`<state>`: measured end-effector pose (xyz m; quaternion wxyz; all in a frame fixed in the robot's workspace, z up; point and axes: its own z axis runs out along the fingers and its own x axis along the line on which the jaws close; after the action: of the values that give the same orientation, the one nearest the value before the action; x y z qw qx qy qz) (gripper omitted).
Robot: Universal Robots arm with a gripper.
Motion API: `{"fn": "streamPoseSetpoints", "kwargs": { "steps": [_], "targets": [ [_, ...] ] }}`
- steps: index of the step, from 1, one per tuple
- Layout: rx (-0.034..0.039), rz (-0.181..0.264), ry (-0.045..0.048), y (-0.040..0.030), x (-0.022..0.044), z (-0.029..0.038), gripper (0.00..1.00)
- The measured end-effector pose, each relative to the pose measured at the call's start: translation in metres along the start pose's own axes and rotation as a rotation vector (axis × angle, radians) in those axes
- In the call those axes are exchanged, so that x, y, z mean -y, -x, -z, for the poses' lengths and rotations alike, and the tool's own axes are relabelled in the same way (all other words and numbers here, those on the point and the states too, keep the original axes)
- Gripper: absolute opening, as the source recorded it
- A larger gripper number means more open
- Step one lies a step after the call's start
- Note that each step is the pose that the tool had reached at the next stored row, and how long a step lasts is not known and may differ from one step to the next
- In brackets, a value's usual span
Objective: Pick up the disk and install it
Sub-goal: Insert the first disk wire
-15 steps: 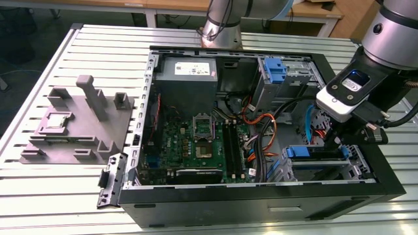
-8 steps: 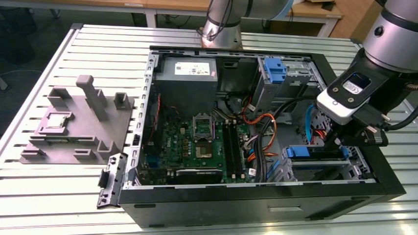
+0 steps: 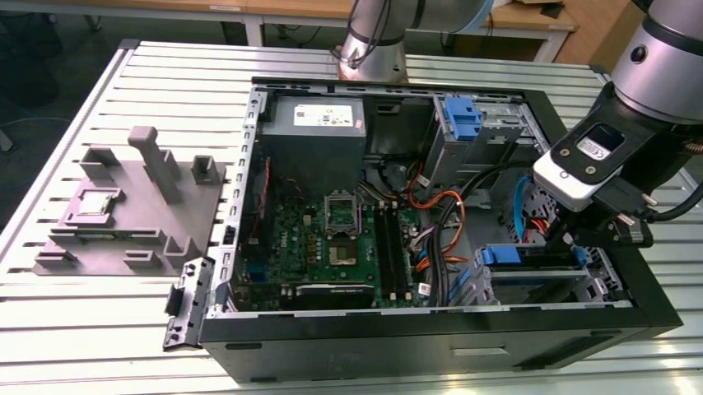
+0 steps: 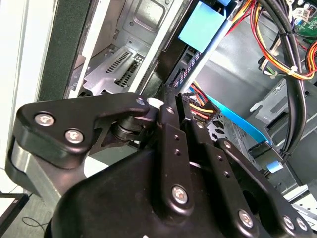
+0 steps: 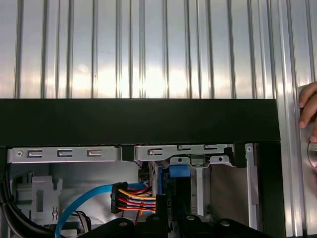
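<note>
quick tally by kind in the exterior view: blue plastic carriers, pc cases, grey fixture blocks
blue plastic carriers: 2
open computer case: 1
grey fixture block: 1
total: 4

I'm seeing bright overhead light glaring off the slatted table (image 5: 148, 49), while the case interior (image 3: 363, 222) is sitting in shadow.

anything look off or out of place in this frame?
One thing: a person's hand rests on the slatted table just beyond the PC case, close to where the gripper works at the drive bay. Inside the case, the cables look orderly and nothing appears damaged.
</note>
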<state>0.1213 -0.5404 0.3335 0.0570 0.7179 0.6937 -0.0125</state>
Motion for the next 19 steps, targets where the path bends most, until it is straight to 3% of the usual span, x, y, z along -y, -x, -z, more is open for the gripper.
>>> {"fn": "streamPoseSetpoints", "kwargs": {
  "steps": [8,15,17,19],
  "targets": [
    [-0.0007,0.0,0.0,0.0002,-0.0001,0.0015,0.17],
    [-0.0123,-0.001,-0.0004,0.0041,-0.0002,0.001,0.17],
    [-0.0187,-0.001,-0.0007,0.0044,-0.0002,0.0008,0.17],
    [-0.0328,-0.002,-0.0012,0.0045,-0.0002,0.0005,0.17]
  ]
}}
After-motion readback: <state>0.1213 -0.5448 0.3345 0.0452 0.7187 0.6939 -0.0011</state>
